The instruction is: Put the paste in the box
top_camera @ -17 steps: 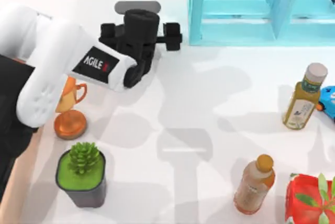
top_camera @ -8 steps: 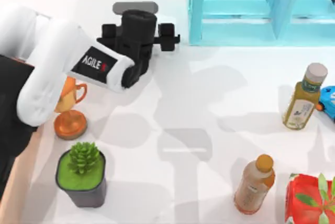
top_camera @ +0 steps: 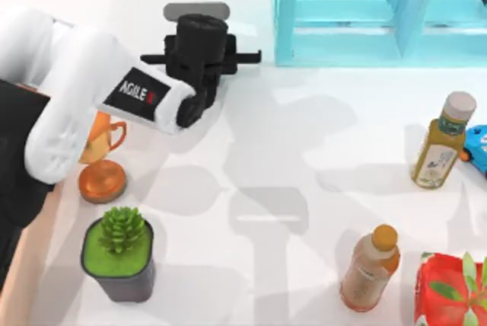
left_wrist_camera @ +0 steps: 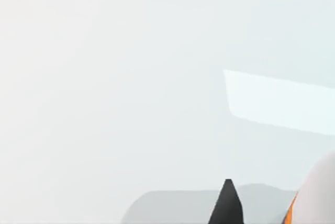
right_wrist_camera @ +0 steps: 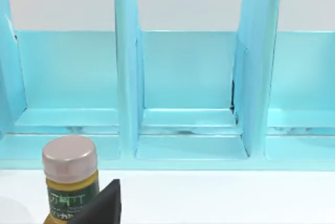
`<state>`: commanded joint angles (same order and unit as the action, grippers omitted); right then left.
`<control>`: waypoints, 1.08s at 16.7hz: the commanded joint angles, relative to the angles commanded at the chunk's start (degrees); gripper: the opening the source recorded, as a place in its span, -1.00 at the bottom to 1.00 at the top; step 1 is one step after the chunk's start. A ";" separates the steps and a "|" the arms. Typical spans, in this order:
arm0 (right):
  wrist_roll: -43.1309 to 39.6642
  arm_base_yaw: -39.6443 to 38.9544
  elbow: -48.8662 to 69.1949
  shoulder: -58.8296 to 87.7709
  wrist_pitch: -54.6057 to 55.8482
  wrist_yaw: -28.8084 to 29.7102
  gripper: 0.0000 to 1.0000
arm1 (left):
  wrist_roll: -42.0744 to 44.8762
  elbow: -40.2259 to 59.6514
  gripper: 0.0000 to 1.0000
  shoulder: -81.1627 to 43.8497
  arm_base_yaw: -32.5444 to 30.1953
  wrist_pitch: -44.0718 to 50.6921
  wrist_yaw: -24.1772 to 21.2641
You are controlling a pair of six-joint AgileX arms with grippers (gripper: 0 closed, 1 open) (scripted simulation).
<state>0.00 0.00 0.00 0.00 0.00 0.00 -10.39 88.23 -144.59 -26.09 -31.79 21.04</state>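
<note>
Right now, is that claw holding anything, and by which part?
Cannot be told: the left claw hangs over the table at its far side, the paste close by.

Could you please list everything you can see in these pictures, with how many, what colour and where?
Turquoise shelf cabinet: one, far right.
White-capped olive-green bottle: one, right edge.
Blue toy: one, partly cut off, beside that bottle.
Orange-capped tan drink bottle: one, near right.
Small red box with leaves: one, near right corner.
Orange trophy cup: one, left, under the arm.
Green succulent in a dark pot: one, near left.
White table: one.
Left gripper: one, black, far centre-left.
</note>
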 joint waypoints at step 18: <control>0.00 0.00 0.00 0.00 0.00 0.00 1.00 | 4.18 1.46 -1.00 4.89 -1.56 10.40 4.13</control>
<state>0.00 0.00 0.00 0.00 0.00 0.00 -6.21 89.69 -139.69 -27.65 -21.39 25.17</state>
